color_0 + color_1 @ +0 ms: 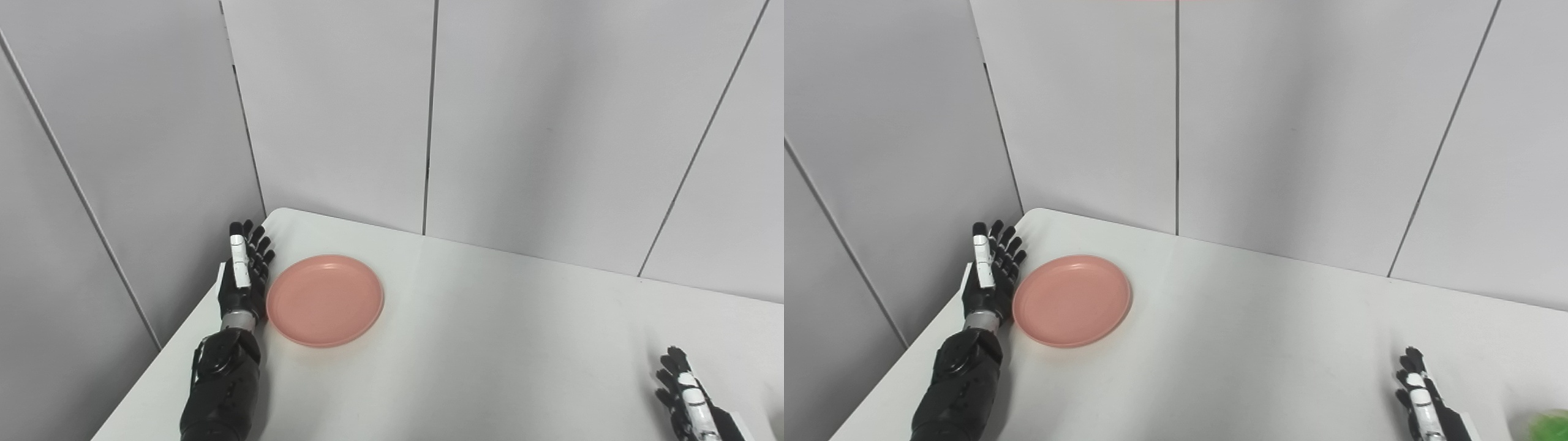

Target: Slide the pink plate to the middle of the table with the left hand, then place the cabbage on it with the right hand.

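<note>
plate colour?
Pink, plain, no pattern. The plate shows best in the left eye view, beside the left hand.

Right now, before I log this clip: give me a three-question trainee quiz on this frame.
1. True or false: the left hand stands edge-on at the plate's left rim.
2. The cabbage is: A) on the plate B) at the table's near right, beside the right hand C) in the left hand
3. What lies on the plate?

Key: 1 true; 2 B; 3 nothing.

Pink plate (324,300); white table (490,343); green cabbage (1546,425).
</note>
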Controlling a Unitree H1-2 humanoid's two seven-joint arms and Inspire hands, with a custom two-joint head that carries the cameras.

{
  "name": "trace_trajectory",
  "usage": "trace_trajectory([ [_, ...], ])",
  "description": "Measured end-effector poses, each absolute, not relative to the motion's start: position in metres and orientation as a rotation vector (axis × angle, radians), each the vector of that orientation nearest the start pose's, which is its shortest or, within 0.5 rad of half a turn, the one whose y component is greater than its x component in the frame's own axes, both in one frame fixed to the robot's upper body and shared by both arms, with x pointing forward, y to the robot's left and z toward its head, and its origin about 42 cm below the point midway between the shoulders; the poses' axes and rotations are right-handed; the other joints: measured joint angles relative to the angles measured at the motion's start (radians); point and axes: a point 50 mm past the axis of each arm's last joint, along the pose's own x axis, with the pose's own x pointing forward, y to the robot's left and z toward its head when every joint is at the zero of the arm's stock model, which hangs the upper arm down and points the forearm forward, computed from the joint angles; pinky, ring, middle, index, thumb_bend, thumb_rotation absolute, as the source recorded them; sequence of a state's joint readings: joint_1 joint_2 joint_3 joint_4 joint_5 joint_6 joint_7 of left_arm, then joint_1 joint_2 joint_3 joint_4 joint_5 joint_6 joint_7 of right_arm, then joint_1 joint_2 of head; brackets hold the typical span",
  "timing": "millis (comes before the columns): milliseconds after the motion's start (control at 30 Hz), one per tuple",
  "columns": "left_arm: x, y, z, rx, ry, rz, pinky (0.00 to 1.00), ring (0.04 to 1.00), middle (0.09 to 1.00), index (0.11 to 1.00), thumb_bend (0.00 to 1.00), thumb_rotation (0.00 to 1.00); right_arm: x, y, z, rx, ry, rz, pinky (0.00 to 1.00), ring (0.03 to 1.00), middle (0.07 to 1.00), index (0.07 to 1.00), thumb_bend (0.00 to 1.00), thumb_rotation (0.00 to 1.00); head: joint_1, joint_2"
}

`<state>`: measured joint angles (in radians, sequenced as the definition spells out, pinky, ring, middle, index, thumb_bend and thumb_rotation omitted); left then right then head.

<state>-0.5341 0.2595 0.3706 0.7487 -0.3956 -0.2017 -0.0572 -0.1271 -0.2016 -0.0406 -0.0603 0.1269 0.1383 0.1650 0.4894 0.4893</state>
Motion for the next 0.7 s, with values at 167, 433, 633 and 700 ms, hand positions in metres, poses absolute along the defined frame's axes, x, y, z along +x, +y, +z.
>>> trace_trajectory([
  [167, 0.435, 0.367, 0.124, -0.309, -0.08, 0.273, 0.99, 0.979, 0.972, 0.967, 0.92, 0.96, 0.324, -0.268, 0.147, -0.094, -0.044, 0.155, 1.0, 1.0, 1.0, 1.0, 0.12, 1.0, -0.006, 0.003],
  [433, 0.435, 0.356, 0.127, -0.311, -0.048, 0.222, 0.96, 0.956, 0.951, 0.952, 0.92, 0.94, 0.324, -0.266, 0.147, -0.111, -0.042, 0.156, 1.0, 1.0, 1.0, 1.0, 0.17, 1.0, -0.035, 0.009],
  [633, 0.433, 0.345, 0.126, -0.298, -0.04, 0.174, 0.96, 0.956, 0.953, 0.951, 0.92, 0.94, 0.324, -0.264, 0.146, -0.136, -0.055, 0.16, 1.0, 1.0, 0.999, 1.0, 0.2, 1.0, -0.064, 0.014],
  [700, 0.433, 0.339, 0.126, -0.297, -0.032, 0.151, 0.96, 0.957, 0.957, 0.955, 0.92, 0.94, 0.324, -0.264, 0.145, -0.14, -0.06, 0.162, 1.0, 0.999, 0.993, 1.0, 0.22, 1.0, -0.077, 0.017],
])
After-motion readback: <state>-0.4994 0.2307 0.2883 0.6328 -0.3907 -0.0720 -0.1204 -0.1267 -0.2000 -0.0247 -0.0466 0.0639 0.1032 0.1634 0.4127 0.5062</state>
